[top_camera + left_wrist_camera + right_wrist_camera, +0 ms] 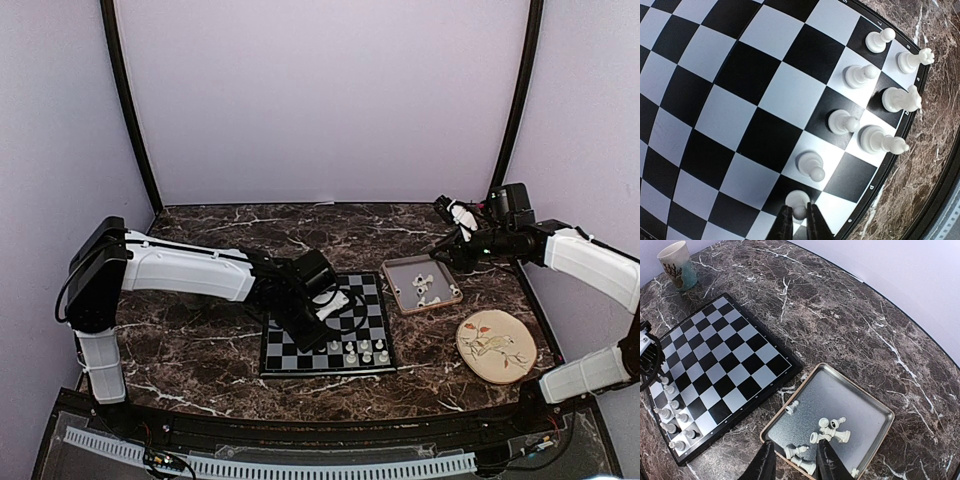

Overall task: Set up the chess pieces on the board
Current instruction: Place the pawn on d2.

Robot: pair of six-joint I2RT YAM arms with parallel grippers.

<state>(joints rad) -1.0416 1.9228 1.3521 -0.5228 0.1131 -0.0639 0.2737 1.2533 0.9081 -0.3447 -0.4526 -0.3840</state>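
Note:
The board [300, 352] lies at the table's middle, also in the left wrist view [740, 115] and the right wrist view [725, 355]. Several white chess pieces [882, 141] stand in two rows along its near right edge [362, 351]. My left gripper [325, 300] is low over the board, shut on a white pawn [799, 202] that stands on a black square next to the other pawns [810, 165]. My right gripper [796, 462] is open and empty above the grey tray [840, 395], where several pieces [832, 430] lie tipped over.
The tray [440, 275] sits just right of the board. A round cream plate with a bird drawing [495, 345] lies at the front right. A cup [676, 265] stands beyond the board's far corner. The table is dark marble, walled on three sides.

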